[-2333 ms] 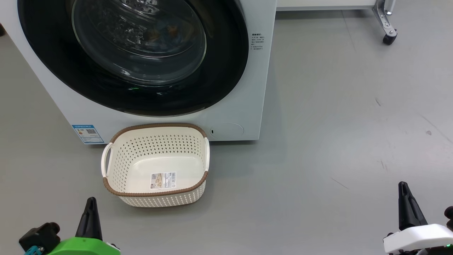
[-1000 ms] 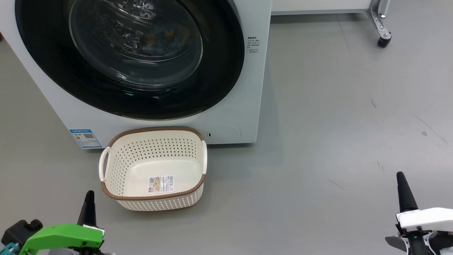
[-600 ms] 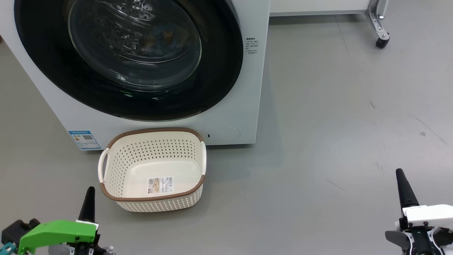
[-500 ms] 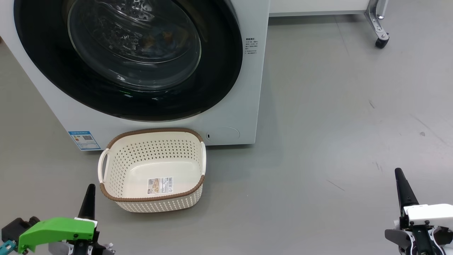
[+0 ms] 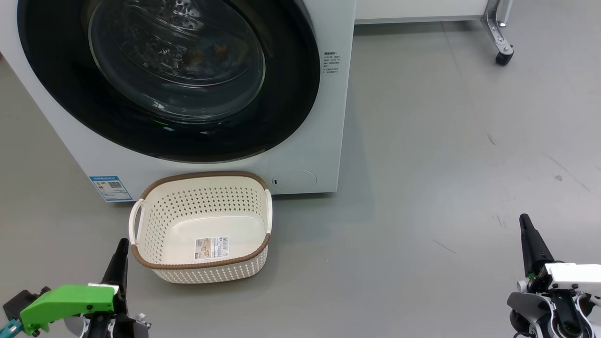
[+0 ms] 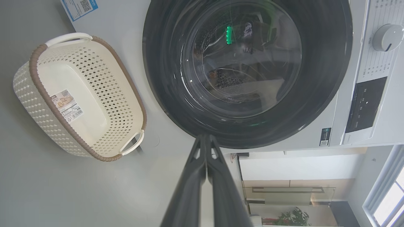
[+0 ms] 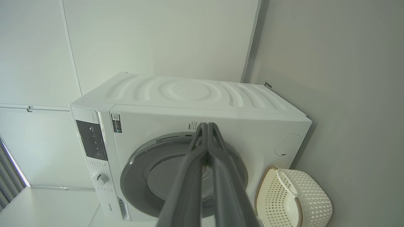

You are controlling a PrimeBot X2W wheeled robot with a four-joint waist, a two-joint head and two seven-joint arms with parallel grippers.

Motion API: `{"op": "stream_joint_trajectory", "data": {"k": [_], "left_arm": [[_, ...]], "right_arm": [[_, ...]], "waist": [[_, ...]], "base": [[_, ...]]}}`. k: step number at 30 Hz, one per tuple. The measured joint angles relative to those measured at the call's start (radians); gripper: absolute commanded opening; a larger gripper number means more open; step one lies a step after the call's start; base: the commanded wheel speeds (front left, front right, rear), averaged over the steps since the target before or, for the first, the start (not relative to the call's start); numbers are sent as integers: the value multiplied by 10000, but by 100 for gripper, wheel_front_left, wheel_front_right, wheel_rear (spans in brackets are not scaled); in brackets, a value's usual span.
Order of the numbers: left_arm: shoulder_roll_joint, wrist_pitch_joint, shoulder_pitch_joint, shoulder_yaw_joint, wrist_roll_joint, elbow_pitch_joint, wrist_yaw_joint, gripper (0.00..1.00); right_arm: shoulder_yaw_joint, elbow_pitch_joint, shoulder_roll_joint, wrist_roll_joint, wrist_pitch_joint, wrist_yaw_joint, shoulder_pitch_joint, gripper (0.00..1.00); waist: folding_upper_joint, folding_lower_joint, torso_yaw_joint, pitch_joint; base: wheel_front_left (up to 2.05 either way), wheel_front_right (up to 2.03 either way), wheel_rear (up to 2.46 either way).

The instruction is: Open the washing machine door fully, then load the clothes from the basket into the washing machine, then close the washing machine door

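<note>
washing machine door (image 5: 296,94) shut, basket (image 5: 155,225) empty on floor just in front of the washing machine (image 5: 305,159). orange bits behind the glass look like the clothes (image 5: 217,48), so loaded. left jaws and right jaws pinched closed, holding nothing. reads as done, nothing left

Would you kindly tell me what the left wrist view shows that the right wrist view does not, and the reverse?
Left wrist view: the label sticker in the basket, the blue energy sticker, the drum behind the glass. Right wrist view: the ribbed top of the washing machine and the wall behind. Shared: the closed washing machine door, the basket, the control dial, and the shut left end effector and right end effector respectively.
</note>
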Motion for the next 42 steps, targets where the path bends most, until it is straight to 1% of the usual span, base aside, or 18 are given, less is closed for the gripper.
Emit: {"op": "stream_joint_trajectory", "data": {"k": [6, 8, 9, 42], "left_arm": [[0, 238, -104, 69, -775, 63, 0, 0], [0, 244, -162, 79, -953, 63, 0, 0], [0, 244, -171, 82, -953, 63, 0, 0], [0, 244, -170, 102, -953, 67, 0, 0]], "right_arm": [[-52, 69, 46, 857, 224, 2, -151, 0], [-63, 84, 48, 968, 228, 15, -154, 0], [-65, 90, 48, 980, 228, 52, -154, 0], [-69, 94, 50, 980, 228, 52, -155, 0]], "waist": [[0, 0, -20, -21], [0, 0, -20, -22], [0, 0, -20, -22], [0, 0, -20, -20]], "base": [[0, 0, 0], [0, 0, 0], [0, 0, 0], [0, 0, 0]]}}
